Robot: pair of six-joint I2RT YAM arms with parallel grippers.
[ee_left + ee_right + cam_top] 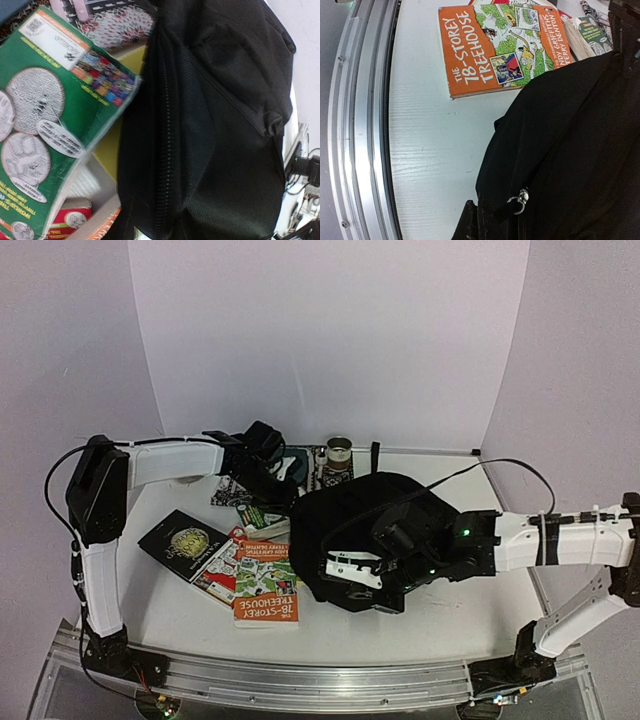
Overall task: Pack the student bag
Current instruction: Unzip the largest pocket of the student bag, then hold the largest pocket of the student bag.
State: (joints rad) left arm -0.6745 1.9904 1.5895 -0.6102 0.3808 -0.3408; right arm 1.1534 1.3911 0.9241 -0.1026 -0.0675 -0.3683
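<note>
Right gripper closed, student bag lying left-right

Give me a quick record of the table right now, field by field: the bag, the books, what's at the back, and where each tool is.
bag: large soft black fabric backpack, lying mid-table; silver zipper pull showing
books: orange 78-Storey Treehouse paperback, black book with gold emblem, green-covered book, all left of the bag
back: patterned mat, small round container
left tool: at the bag's far-left edge, opening unclear
right tool: over the bag's near side, shut
</note>
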